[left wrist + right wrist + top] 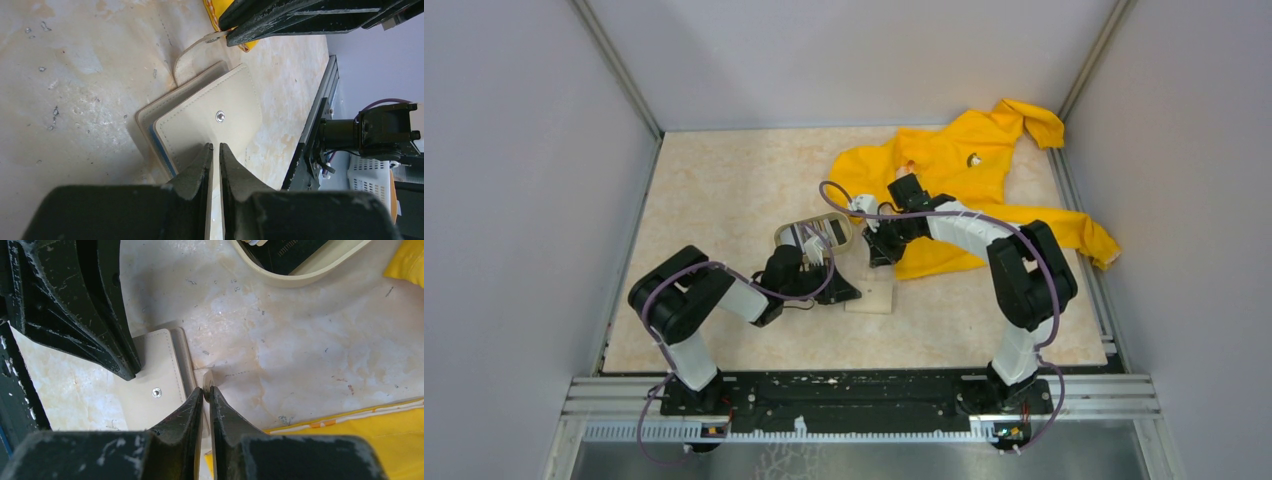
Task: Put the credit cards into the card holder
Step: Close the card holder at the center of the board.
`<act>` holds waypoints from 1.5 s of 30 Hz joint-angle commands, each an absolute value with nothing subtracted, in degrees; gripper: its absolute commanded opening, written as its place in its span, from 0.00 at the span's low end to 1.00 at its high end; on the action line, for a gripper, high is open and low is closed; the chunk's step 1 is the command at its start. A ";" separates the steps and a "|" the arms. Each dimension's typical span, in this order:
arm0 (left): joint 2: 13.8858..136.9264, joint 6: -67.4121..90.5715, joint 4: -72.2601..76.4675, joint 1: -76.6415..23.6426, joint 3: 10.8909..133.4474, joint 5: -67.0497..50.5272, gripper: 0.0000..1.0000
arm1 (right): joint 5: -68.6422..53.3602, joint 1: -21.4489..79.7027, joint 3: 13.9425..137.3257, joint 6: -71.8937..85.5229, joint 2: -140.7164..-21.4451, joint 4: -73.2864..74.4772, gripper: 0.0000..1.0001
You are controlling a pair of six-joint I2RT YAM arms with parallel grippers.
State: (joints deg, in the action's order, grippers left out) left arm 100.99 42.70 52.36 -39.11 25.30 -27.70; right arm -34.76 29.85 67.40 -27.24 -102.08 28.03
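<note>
The cream card holder (874, 297) lies on the table between both grippers. My left gripper (214, 146) is shut, its tips over the holder's snap-button flap (225, 100). A light blue card (161, 149) shows as a thin edge between the holder's layers. The holder's strap (200, 45) rises to my right gripper (206, 389), which is closing on the strap's snap tab (208, 379). In the top view the left gripper (844, 290) and right gripper (876, 255) stand close together over the holder. A dark grey card (290, 250) lies in an oval tray.
The oval cream tray (784, 232) sits just behind the left gripper. A yellow garment (964, 160) covers the table's back right and reaches under the right arm. Grey walls enclose the table on three sides.
</note>
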 commanded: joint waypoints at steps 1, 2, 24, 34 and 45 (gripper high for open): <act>102.27 42.71 52.82 -38.95 26.10 -28.91 0.15 | -36.65 30.31 68.55 -27.50 -102.77 27.47 0.10; 102.27 42.71 52.83 -38.94 26.10 -28.90 0.15 | -36.60 30.32 68.63 -27.63 -102.99 27.57 0.10; 103.24 47.97 45.53 -38.59 28.12 -24.64 0.06 | -41.45 30.36 66.30 -32.84 -97.45 32.73 0.00; 101.76 48.35 44.50 -38.58 26.84 -21.08 0.02 | -37.28 34.35 64.63 -40.13 -97.95 36.89 0.00; 101.98 48.21 45.95 -38.58 26.30 -21.73 0.01 | -34.13 35.96 64.39 -41.04 -98.69 37.18 0.00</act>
